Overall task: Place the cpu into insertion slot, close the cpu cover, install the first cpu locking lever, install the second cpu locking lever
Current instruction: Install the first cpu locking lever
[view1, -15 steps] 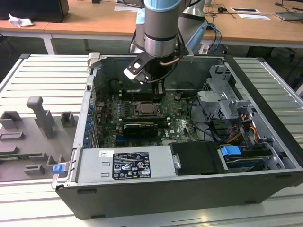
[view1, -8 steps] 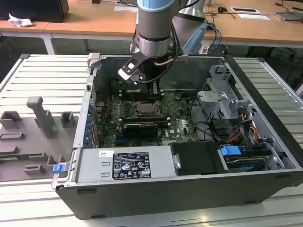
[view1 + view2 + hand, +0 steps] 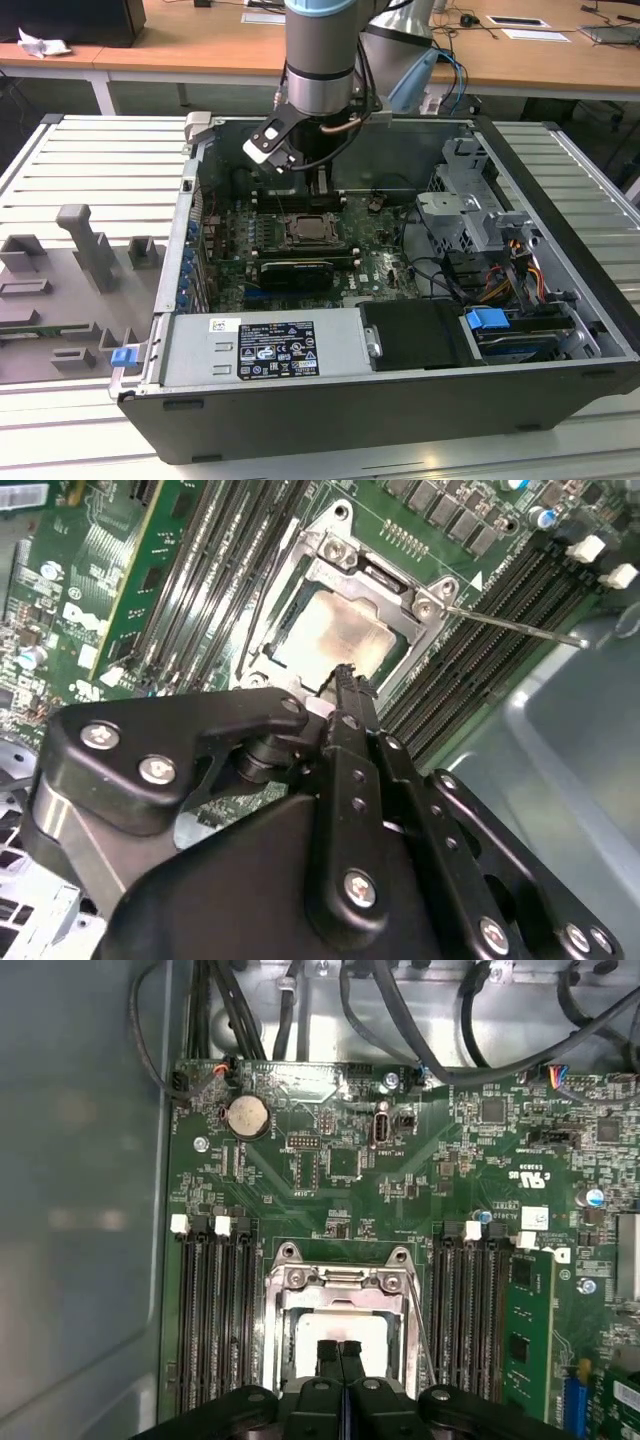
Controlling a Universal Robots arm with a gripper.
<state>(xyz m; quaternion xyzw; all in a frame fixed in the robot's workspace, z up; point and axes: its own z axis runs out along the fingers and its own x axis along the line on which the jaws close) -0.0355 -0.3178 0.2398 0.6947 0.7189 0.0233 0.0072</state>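
Sitting flat in the silver-rimmed insertion slot (image 3: 288,1254), the matte beige cpu (image 3: 305,1335) shows through the thin metal cpu cover (image 3: 337,1282), just below the black gripper (image 3: 340,1348), whose fingers are pressed together on nothing, while a wire locking lever (image 3: 520,624) juts across the green motherboard (image 3: 350,1175).

In the exterior view we stand away from the arm (image 3: 320,60) and look down at a slant into the open computer case (image 3: 400,410) from far back. The arm comes in at twelve o'clock, and the green board (image 3: 385,262) lies near the middle. Both wrist views ride on the arm and look down at the board from very close. In both wrist views we see the cpu (image 3: 300,1340) (image 3: 335,630) and the long black memory slots (image 3: 215,1320) beside it. The second wrist view is closest and turned askew. All three views share the insertion slot (image 3: 292,222).
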